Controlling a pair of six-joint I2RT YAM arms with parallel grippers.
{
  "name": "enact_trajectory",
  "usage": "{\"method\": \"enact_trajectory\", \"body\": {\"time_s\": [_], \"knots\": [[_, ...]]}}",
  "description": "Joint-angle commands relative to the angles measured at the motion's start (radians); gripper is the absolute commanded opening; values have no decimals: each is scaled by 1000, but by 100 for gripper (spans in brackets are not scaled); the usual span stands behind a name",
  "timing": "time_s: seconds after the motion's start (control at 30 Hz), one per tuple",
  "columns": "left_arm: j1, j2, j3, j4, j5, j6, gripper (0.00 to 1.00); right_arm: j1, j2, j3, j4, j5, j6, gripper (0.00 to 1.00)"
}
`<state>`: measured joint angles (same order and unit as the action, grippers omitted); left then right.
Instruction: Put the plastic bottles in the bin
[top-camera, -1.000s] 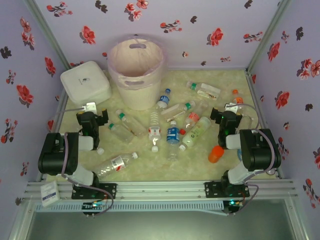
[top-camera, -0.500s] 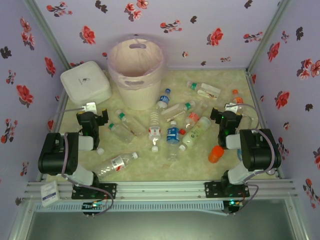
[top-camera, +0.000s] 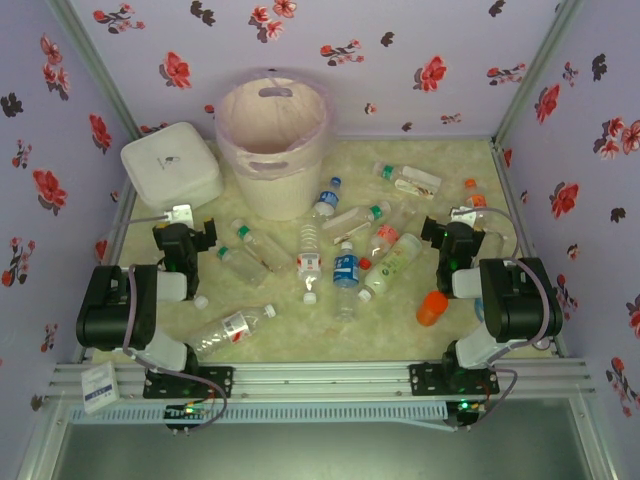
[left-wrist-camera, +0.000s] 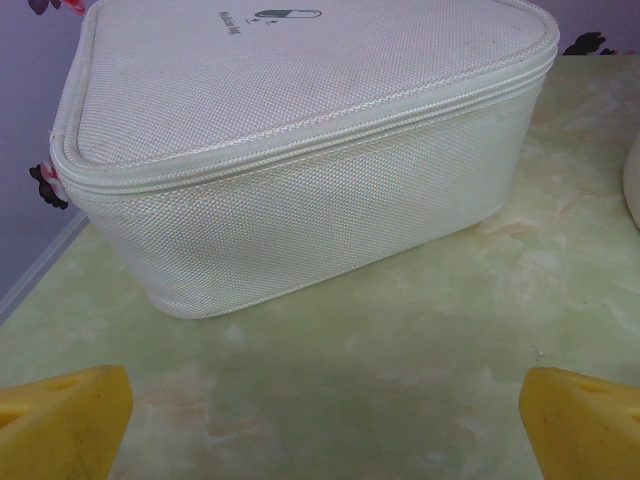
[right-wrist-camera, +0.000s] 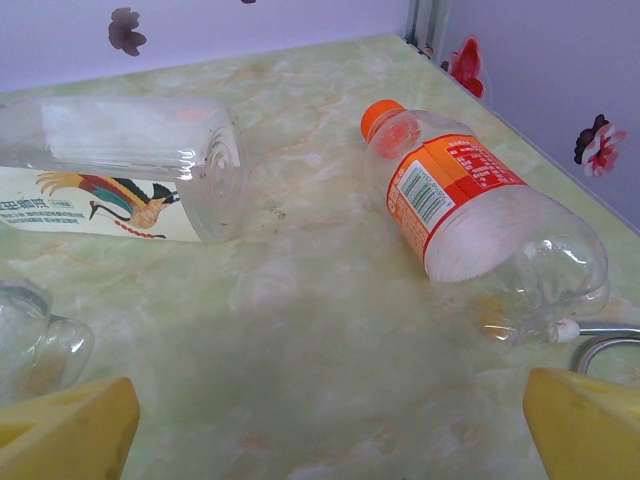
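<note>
- Nothing has moved vs. the earlier frames: left tool (top-camera: 185, 230), right tool (top-camera: 455, 236) and the plastic bottles (top-camera: 345, 266) are where they were.
- L tool: wide open, holds nothing, low over the tabletop (left-wrist-camera: 420, 330), facing the white box (left-wrist-camera: 300, 150).
- R tool: also wide open, empty; an orange-cap bottle (right-wrist-camera: 480, 215) lies on its side just ahead, to the right.
- Bottles lie scattered on the tabletop, approx. between both tools, in front of the bin (top-camera: 275, 185).
- Bin stands upright at the back, just beside the white box.
</note>
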<state>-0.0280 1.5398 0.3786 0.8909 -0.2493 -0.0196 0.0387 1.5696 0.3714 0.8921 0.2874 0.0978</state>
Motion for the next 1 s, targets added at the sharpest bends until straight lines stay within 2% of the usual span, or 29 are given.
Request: {"method": "enact_trajectory", "body": {"time_s": [0.0,0.1,0.17,0.27,0.37,0.47,0.6,0.7,0.8,0.97], "knots": [[3,8,5,28,6,-6,100,-8,-9,12,4,-11,11,99],[0,-2,2,30,-2,-5,100,-14,-20,14,-1,-28,10,99],[-8,-77,14,-55,-33,-6,100,-13,-86,40,-100,-33,4,99],[-11,-251,81,-301,-112,-60,100,-13,-247,123,-378,3,0,99],[-11,-411,206,-640,-146,-210,100,-14,-309,302,-792,102,-19,99],[-16,-495,330,-955,-76,-358,100,-30,-297,469,-1135,136,-45,99],[-29,-549,437,-1200,47,-435,100,-82,-240,633,-1390,93,-96,99],[-41,-574,477,-1296,138,-472,100,-159,-158,726,-1478,57,-128,99],[-47,-589,494,-1332,230,-511,100,-235,-47,826,-1537,-47,-175,99],[-51,-567,553,-1380,360,-524,100,-287,189,989,-1609,-169,-294,99]]}}
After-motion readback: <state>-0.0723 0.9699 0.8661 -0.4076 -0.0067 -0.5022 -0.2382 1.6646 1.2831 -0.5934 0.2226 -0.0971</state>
